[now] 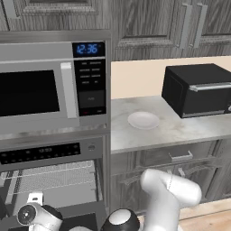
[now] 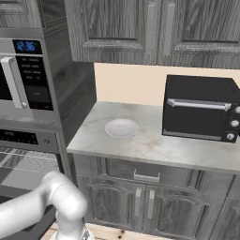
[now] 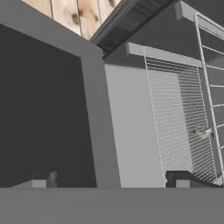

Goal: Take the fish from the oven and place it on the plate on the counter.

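A: Okay, where's the fish?

B: Small speck at the far right of the hand view, fish (image 3: 202, 133), lying on the wire rack (image 3: 179, 118) inside the oven (image 1: 49, 180). Too small to read which way it points.

A: Oven state?

B: Door (image 3: 43, 105) is down and open. Its dark glass takes the left half of the hand view, grey frame edge running next to the cavity floor. In the left base view the rack shows under the black control strip, below the microwave (image 1: 52, 81).

A: Hand?

B: Hand (image 3: 111, 179) sits low in front of the oven, above the open door. Two finger tips (image 3: 179, 178) rise at the bottom of the hand view, set far apart, so it's wide. Nothing between them. Fish is well apart from the tips, further in on the rack.

A: Plate?

B: Plate (image 1: 143, 120) is bare, on the worktop (image 1: 180, 131) right of the oven column. Toaster oven (image 1: 198, 90) stands near it, to the right, not touching. The right base view has the same layout: plate (image 2: 121, 127) left of the toaster oven (image 2: 201, 108).

A: Arm?

B: White arm (image 1: 169, 194) bends low across the bottom of both base views, towards the oven.
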Available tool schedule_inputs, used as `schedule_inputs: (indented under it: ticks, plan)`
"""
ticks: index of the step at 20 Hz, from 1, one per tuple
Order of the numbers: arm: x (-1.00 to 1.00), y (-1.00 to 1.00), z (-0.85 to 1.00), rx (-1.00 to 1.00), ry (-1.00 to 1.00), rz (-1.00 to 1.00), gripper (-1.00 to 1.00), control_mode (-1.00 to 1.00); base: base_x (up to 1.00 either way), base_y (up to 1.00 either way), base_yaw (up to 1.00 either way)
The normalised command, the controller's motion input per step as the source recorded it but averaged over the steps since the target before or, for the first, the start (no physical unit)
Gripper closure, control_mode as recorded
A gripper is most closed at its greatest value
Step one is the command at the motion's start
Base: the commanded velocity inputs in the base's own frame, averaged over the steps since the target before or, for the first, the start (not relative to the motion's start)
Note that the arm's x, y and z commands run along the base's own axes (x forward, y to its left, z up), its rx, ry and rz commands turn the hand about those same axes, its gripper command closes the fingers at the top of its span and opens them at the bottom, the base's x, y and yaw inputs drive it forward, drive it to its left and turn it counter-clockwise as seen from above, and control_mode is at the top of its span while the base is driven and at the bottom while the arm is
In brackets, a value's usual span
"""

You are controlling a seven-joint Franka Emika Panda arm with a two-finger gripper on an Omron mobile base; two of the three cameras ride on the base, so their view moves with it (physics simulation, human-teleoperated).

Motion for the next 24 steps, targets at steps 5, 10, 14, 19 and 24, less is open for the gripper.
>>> schedule_inputs:
  ticks: [5,10,14,19,24]
  plan:
    - [0.38,0.22,-0.50,0.00,-0.07,-0.11,-1.00,-1.00,0.00,0.00,0.00]
    - [0.31,0.12,-0.34,0.00,-0.20,-0.15,-1.00,-1.00,0.00,0.00,0.00]
    - [0.21,0.01,-0.31,0.03,-0.21,-0.19,-1.00,-1.00,0.00,0.00,0.00]
    - [0.13,0.00,-0.31,0.18,-0.14,-0.29,-1.00,-1.00,0.00,0.00,0.00]
    - [0.19,-0.01,-0.17,0.32,-0.05,-0.34,-1.00,-1.00,0.00,0.00,0.00]
